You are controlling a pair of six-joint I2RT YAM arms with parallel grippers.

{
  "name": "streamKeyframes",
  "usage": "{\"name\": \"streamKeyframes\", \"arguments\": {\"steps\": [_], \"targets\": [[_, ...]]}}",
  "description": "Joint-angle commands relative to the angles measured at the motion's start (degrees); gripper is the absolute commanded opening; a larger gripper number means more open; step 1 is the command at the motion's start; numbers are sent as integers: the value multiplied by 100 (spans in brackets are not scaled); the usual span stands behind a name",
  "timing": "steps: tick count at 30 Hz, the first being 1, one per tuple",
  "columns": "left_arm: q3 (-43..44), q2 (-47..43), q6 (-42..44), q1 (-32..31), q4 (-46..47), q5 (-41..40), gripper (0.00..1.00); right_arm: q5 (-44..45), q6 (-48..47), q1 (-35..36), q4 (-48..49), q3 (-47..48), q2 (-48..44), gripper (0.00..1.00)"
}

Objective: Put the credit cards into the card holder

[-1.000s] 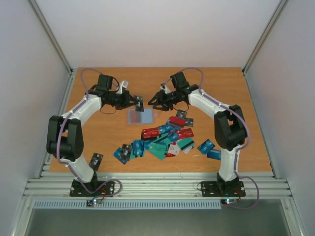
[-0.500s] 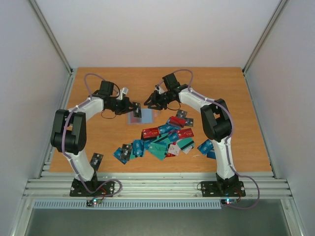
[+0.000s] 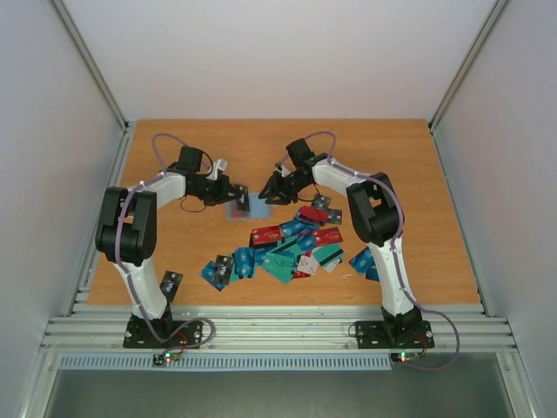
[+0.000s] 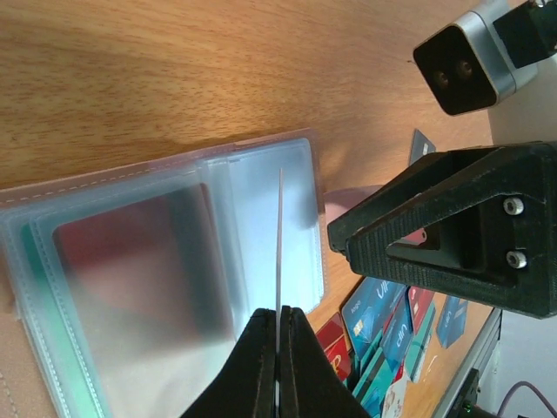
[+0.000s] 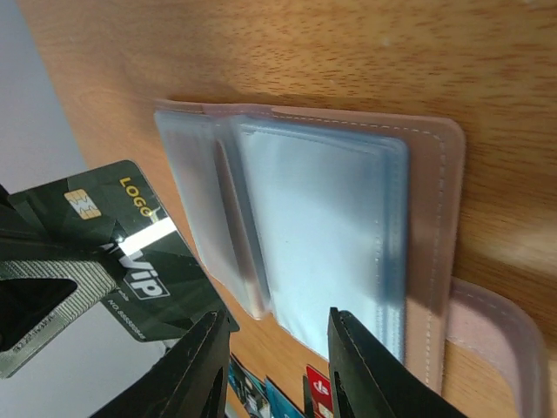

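The card holder (image 3: pixel 248 207) lies open on the table, its clear blue and pinkish pockets showing in the left wrist view (image 4: pixel 165 270) and the right wrist view (image 5: pixel 322 226). My left gripper (image 3: pixel 239 193) is shut on a black card (image 5: pixel 130 252), held edge-on (image 4: pixel 279 252) just above the holder's pockets. My right gripper (image 3: pixel 271 193) is open and empty (image 5: pixel 278 348), at the holder's right edge, facing the left gripper. Many loose credit cards (image 3: pixel 291 248), red, blue, teal and black, lie in a heap nearer the front.
One black card (image 3: pixel 171 282) lies apart by the left arm's base at the front left. Two cards (image 3: pixel 370 264) lie at the front right by the right arm. The metal frame rail (image 3: pixel 261 331) runs along the table's near edge.
Both grippers have moved inward and down toward the card holder. The left gripper has brought the black card over the holder's left side; the right gripper has closed in on its right edge.
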Motion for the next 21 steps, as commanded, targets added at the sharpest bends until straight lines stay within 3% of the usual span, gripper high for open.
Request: {"name": "streamKeyframes", "arguments": {"steps": [1, 21], "targets": [[146, 177, 159, 39, 287, -56, 0, -97, -198, -94, -187, 11, 128, 33], [274, 634, -147, 39, 434, -221, 0, -151, -234, -141, -371, -50, 490, 32]]}}
